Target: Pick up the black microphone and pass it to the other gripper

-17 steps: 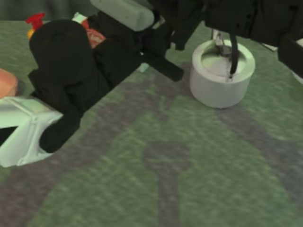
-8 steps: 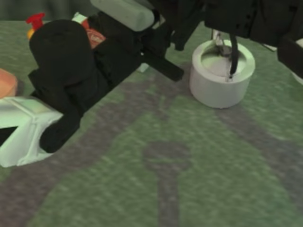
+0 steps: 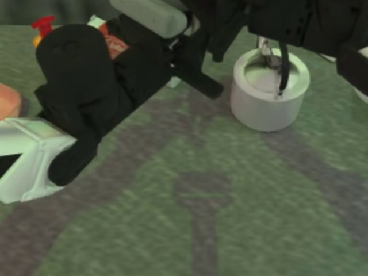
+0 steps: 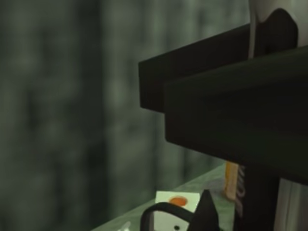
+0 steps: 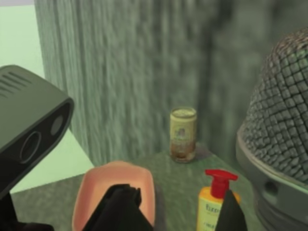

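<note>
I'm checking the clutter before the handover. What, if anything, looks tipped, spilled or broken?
Nothing stands out. The white pot, the orange bottle and the can stand upright, and no spill shows on the table.

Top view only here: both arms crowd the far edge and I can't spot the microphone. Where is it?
Observer: The right wrist view shows the microphone, its mesh head very close to that camera.
Operator: Is the right end effector on it?
Observer: No. The right end effector is open, the orange bottle shows between its fingers, and the head lies outside that gap.
Operator: And the left arm?
Observer: The left arm's wrist camera shows in the same view, across the open fingers from the head.
</note>
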### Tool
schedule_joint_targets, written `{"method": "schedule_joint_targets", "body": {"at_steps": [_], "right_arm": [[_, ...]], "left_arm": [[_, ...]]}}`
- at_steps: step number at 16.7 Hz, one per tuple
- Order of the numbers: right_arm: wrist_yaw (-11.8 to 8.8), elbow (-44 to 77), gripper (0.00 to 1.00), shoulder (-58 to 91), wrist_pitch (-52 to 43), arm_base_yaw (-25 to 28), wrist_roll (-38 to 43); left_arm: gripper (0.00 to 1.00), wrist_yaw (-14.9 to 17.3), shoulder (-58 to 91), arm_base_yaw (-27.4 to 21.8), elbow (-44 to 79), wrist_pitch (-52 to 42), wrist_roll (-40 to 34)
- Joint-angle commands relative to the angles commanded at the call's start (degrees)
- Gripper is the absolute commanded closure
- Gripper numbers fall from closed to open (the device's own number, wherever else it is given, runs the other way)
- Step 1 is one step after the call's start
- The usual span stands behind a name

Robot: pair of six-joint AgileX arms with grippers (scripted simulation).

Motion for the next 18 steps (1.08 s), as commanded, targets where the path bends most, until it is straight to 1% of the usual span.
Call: {"method": "schedule_joint_targets", "body": {"at_steps": [5,6,15,18], "right_arm": [[0.0,0.0,1.00,0.0,0.0,0.0,0.0],[0.0,0.0,1.00,0.0,0.0,0.0,0.0],[0.2,0.5,1.00,-0.5,0.0,-0.2,-0.1],[-1.7,-0.8,1.00,-1.7,-0.1,-1.9,-0.1]], "left_arm": [[0.02,0.0,0.0,0.0,0.0,0.0,0.0],[0.00,0.0,0.0,0.0,0.0,0.0,0.0],[0.00,-0.3,0.4,0.3,-0.8,0.0,0.3],[0.00,0.3,-3.6,1.2,-4.3,-0.7,0.2]]}}
